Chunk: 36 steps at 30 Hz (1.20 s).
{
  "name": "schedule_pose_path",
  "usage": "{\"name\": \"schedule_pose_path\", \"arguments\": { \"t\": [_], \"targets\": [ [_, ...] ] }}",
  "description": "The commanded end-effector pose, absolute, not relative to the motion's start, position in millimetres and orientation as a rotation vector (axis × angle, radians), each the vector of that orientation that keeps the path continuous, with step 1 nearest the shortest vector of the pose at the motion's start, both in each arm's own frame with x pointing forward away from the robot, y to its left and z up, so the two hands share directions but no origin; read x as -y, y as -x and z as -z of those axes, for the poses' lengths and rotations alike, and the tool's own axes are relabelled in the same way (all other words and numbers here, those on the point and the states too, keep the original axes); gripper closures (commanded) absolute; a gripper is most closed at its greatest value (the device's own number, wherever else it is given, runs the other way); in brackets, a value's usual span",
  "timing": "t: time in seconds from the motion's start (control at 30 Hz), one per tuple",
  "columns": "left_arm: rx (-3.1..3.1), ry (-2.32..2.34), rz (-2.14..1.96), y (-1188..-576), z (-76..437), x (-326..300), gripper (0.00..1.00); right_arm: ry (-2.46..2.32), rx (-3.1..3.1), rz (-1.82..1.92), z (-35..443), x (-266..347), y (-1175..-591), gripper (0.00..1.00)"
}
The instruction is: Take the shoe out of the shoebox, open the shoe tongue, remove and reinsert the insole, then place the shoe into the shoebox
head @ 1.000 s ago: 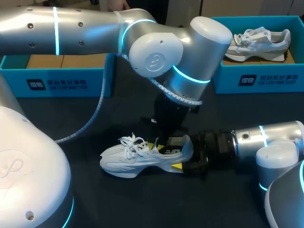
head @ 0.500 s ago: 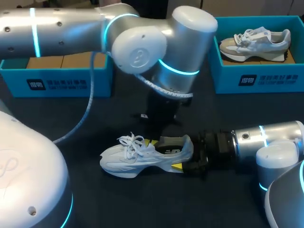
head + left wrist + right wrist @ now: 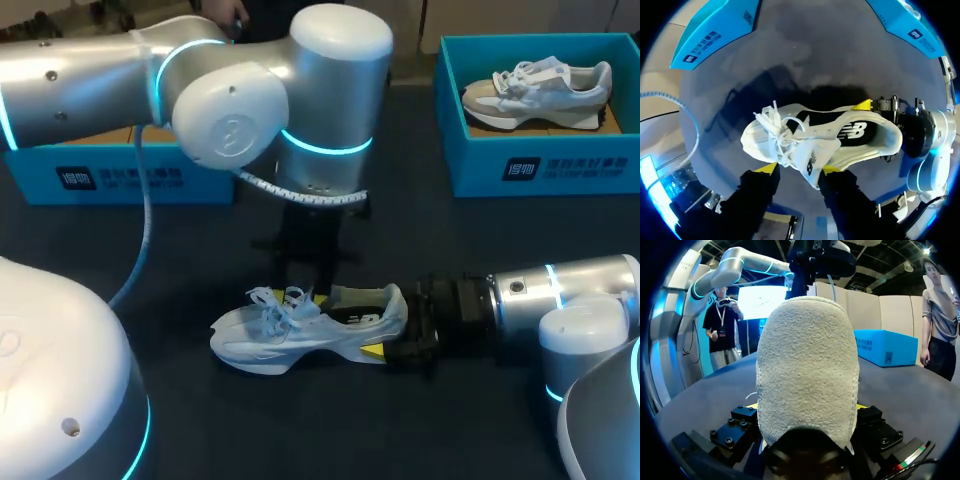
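Where the dark desk [image 3: 300, 430] begins at its left, one bright blue cardboard shoebox [image 3: 120, 178] stands along the far edge. Its front wall carries a single dark label with white print, and a tan lining shows inside. The left arm crosses in front of this box. Its pincer [image 3: 800, 170] hangs open just above the lace area of the white lace-up sports shoe [image 3: 300, 335]. In the left wrist view the two yellow fingertips [image 3: 767, 169] stand apart, and the raised shoe tongue [image 3: 809, 161] lies between them. Contact on both sides is not seen.

The white shoe rests on its sole on the desk near the middle, outside both boxes, toe to the left and heel to the right. It bears two logos, a white one on the insole and a dark one on the tongue.

The right arm lies low along the desk. Its pincer [image 3: 392, 338] is closed on the heel of the white shoe, with a yellow tip showing on either side of the heel.

At the far right stands a second blue shoebox [image 3: 540, 170] with the same kind of dark label on its front. It holds one grey-and-white laced trainer [image 3: 535, 92].

Count: two boxes, two shoes, two labels.
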<state>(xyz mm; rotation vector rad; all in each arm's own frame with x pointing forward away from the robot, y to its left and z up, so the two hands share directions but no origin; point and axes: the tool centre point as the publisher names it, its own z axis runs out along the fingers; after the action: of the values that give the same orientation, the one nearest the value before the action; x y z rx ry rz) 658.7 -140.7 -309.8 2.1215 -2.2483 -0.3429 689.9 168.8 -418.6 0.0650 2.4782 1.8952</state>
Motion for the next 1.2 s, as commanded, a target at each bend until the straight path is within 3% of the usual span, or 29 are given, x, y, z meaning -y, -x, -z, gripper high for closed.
{"name": "schedule_pose_path", "arguments": {
  "t": [0.03,0.07,0.43,0.67,0.7,0.73,0.77,1.2],
  "targets": [
    [2.278,-2.117,0.365,-661.0,318.2,148.6,0.42,-0.065,-2.481,-1.89,418.7,-169.9,-690.2,1.0],
    [2.292,-2.117,0.374,-661.2,319.7,150.6,0.39,-0.065,-2.481,-1.89,418.7,-169.9,-690.2,1.0],
    [2.347,-2.135,0.456,-666.5,327.5,165.8,0.43,-0.065,-2.481,-1.89,418.7,-169.9,-690.2,1.0],
    [2.36,-2.157,0.479,-666.1,328.5,164.5,0.7,-0.065,-2.481,-1.89,418.7,-169.9,-690.2,1.0],
    [2.356,-2.16,0.478,-665.7,327.6,162.6,0.76,-0.065,-2.481,-1.89,418.7,-169.9,-690.2,1.0],
    [2.345,-2.159,0.476,-665.1,326.2,160.3,0.93,-0.065,-2.481,-1.89,418.7,-169.9,-690.2,1.0],
    [2.34,-2.157,0.473,-664.8,324.9,157.8,1.0,-0.065,-2.481,-1.89,418.7,-169.9,-690.2,1.0],
    [2.111,-2.129,0.067,-659.6,304.8,107.3,1.0,-0.065,-2.481,-1.89,418.7,-169.9,-690.2,1.0]
  ]
}}
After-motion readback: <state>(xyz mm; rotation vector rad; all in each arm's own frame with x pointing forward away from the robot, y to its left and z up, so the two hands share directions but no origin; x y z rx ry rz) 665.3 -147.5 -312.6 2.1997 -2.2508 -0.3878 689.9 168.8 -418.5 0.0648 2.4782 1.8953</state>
